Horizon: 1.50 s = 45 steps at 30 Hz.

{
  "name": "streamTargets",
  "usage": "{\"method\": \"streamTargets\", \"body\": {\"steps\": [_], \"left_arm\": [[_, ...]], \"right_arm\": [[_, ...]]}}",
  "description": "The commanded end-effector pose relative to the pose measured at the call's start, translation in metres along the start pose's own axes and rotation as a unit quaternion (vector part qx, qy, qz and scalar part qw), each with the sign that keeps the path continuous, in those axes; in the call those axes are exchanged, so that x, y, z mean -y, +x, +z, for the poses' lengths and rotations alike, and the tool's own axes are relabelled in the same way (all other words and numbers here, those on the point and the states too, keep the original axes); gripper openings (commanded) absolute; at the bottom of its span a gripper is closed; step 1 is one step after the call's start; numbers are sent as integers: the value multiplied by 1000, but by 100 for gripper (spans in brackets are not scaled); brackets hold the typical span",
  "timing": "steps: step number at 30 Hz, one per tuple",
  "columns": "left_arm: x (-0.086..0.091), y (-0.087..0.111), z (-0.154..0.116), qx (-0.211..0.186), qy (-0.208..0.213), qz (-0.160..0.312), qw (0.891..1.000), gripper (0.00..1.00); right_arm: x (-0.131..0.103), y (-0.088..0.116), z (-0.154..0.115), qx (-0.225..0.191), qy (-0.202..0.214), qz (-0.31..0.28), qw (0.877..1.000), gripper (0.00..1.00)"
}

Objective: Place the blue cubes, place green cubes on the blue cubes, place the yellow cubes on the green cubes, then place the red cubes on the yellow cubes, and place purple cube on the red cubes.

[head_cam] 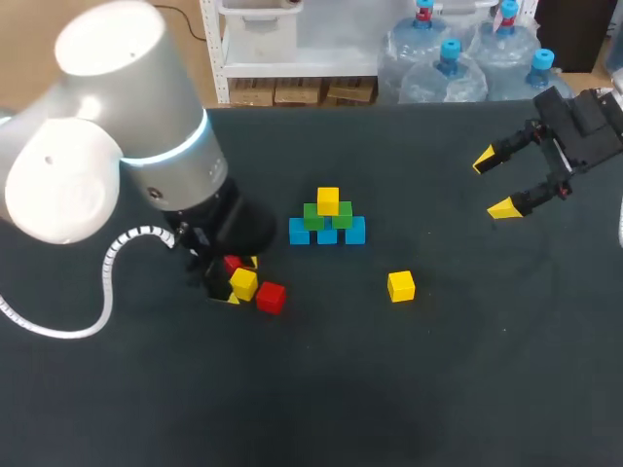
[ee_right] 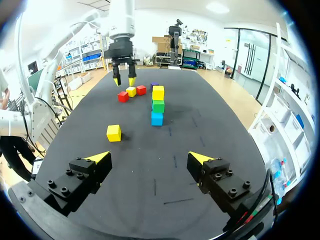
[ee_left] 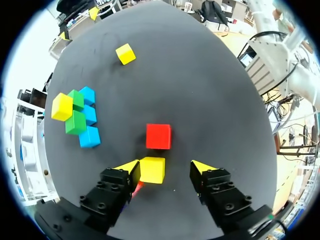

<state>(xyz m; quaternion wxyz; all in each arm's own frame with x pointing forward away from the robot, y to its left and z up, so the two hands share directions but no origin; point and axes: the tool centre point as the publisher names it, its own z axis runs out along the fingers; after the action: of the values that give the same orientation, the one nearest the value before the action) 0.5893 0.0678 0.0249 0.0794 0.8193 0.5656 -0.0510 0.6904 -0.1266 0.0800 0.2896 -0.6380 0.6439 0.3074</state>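
Note:
Three blue cubes (head_cam: 326,233) stand in a row mid-table, with two green cubes (head_cam: 313,217) on them and a yellow cube (head_cam: 328,200) on top. My left gripper (ee_left: 165,167) is above the table, open. A second yellow cube (ee_left: 152,170) lies below its fingers, clear of both. A red cube (ee_left: 158,136) sits just ahead of it, and another red cube (head_cam: 232,264) lies below the gripper. A third yellow cube (head_cam: 400,286) lies alone to the right. My right gripper (head_cam: 494,183) hangs open and empty at the far right.
In the right wrist view a small purple cube (ee_right: 154,85) shows behind the pyramid (ee_right: 158,105), near my left arm. The dark table (head_cam: 438,389) has bare room at the front and right.

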Motion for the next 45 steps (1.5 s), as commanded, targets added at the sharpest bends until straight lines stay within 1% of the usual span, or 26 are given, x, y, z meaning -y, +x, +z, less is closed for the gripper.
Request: {"method": "streamTargets", "body": {"steps": [1, 8, 12, 14, 24, 28, 29, 30, 31, 37, 41, 45], "left_arm": [[-6, -1, 6, 1, 2, 3, 1000, 64], [-13, -4, 12, 2, 5, 7, 1000, 64], [-14, -6, 14, 3, 7, 10, 1000, 62], [-14, -6, 17, 3, 9, 10, 1000, 64], [-12, -4, 23, 5, 15, 5, 1000, 62], [-13, -3, 24, 3, 14, 4, 1000, 59], [-13, -2, 24, 3, 14, 4, 1000, 56], [-14, -2, 24, 2, 14, 4, 1000, 49], [-14, -1, 24, 2, 14, 4, 1000, 47], [-12, 3, 24, -2, 16, 3, 1000, 53], [-10, 5, 24, -4, 17, 1, 1000, 67], [-8, 8, 25, -6, 18, -2, 1000, 68]], "right_arm": [[1, 0, 1, 1, 0, -1, 1000, 100], [1, 0, 1, 1, 0, -1, 1000, 100], [1, 0, 1, 1, 0, -1, 1000, 100], [1, 0, 1, 1, 0, -1, 1000, 100], [1, 0, 1, 1, 0, -1, 1000, 100], [1, 0, 1, 1, 0, -1, 1000, 100], [1, 0, 1, 1, 0, -1, 1000, 100], [1, 0, 1, 1, 0, -1, 1000, 100], [1, 0, 1, 1, 0, -1, 1000, 100], [1, 0, 1, 1, 0, -1, 1000, 100], [1, 0, 1, 1, 0, -1, 1000, 100], [1, 0, 1, 1, 0, -1, 1000, 100]]}}
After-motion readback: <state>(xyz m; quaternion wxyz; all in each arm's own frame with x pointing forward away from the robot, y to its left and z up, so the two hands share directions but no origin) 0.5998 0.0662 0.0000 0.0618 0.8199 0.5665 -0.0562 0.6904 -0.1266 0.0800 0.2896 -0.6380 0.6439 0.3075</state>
